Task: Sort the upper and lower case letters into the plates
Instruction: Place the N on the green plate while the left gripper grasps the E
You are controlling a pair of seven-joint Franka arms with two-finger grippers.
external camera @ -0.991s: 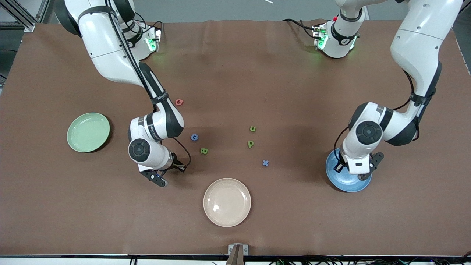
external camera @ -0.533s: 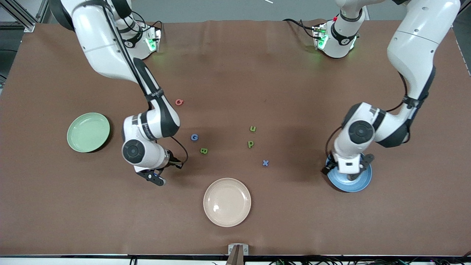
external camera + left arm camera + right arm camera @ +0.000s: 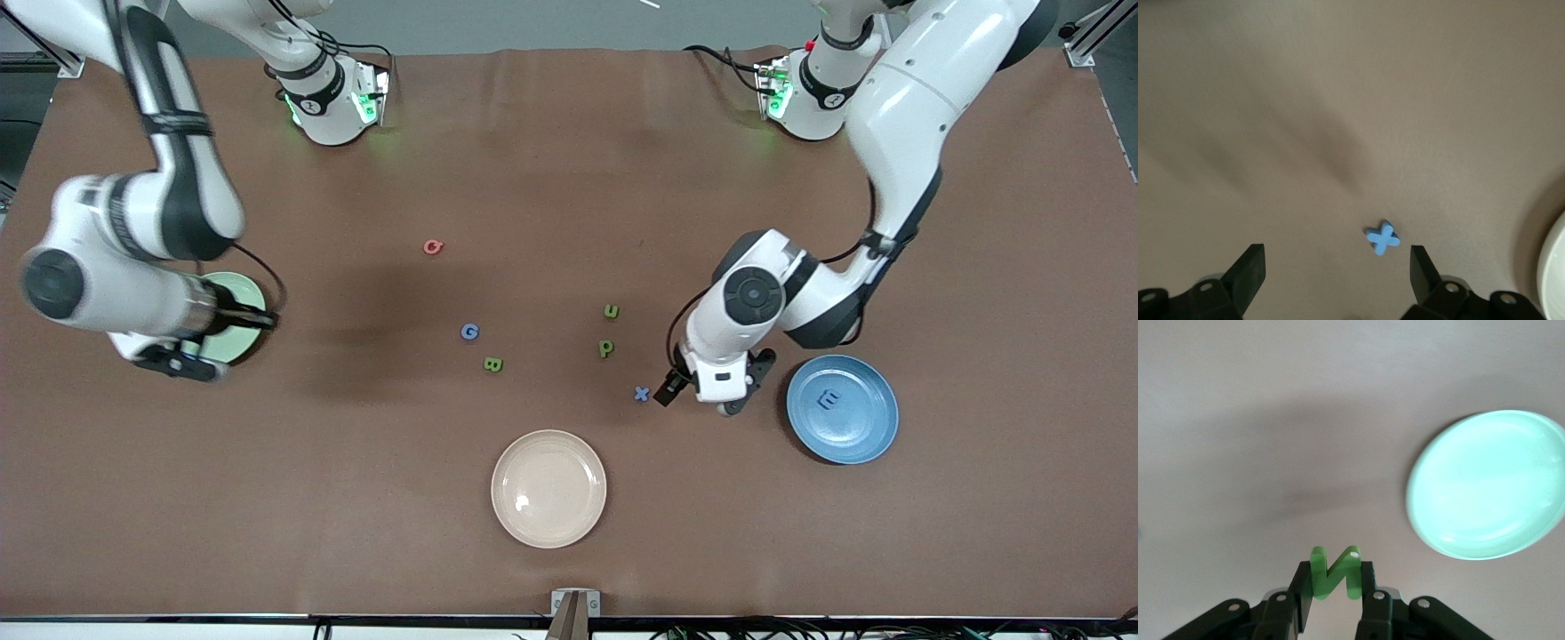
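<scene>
The left gripper (image 3: pixel 702 397) hangs low over the table between the blue x (image 3: pixel 642 393) and the blue plate (image 3: pixel 867 436), its fingers (image 3: pixel 1251 270) spread wide with nothing between them. In the left wrist view the x (image 3: pixel 1383 238) lies flat on the brown table (image 3: pixel 569 178) just ahead of the gap between the fingers, touching neither. The blue plate sits toward the left arm's end of the table with a blue E (image 3: pixel 828 400) lying in it.

The right gripper (image 3: pixel 1331 587) is clamped on a green N (image 3: pixel 1333 571), held upright between the pads. It is up in the air just beside the mint plate (image 3: pixel 1485 487), which lies at the right arm's end of the table; in the front view the wrist covers part of that plate (image 3: pixel 240 293).

Loose on the table between the two arms are a red Q (image 3: pixel 432 247), a blue G (image 3: pixel 469 332), a green B (image 3: pixel 492 364), a green u (image 3: pixel 610 311) and a green p (image 3: pixel 605 348). A beige plate (image 3: pixel 548 488) sits nearer the camera than all of them
</scene>
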